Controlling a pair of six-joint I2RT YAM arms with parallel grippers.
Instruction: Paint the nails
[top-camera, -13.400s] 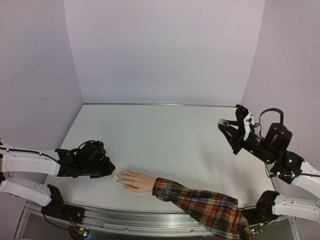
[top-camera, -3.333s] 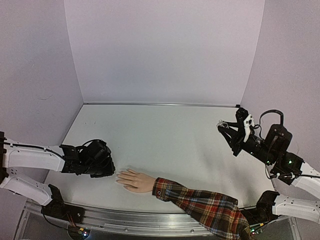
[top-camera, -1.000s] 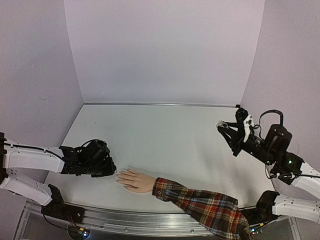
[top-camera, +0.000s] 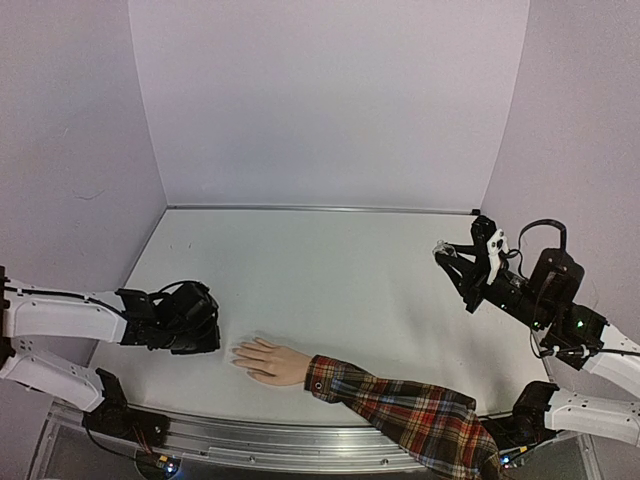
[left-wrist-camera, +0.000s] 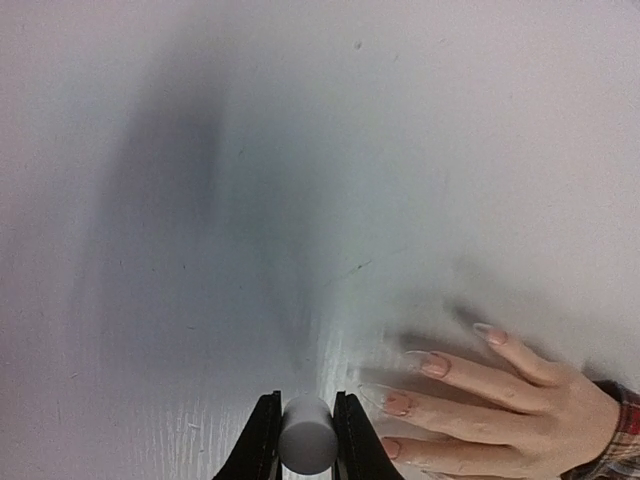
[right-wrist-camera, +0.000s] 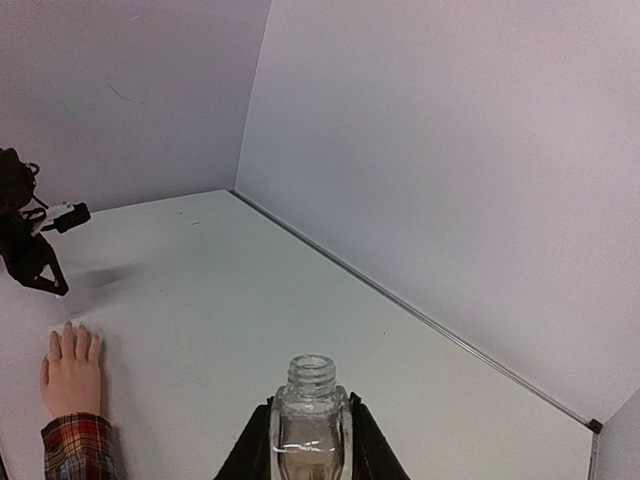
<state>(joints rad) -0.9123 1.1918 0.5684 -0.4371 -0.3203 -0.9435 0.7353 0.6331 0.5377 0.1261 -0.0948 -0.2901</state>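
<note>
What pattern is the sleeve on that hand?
The sleeve is red plaid, clearest in the top external view.

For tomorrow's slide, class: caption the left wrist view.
Left gripper holds a white cylinder beside the nails.

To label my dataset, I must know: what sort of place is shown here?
Probably a robot test booth in a lab: plain walls enclose a white table, and the robot's left arm and right arm flank a hand in a plaid sleeve.
</note>
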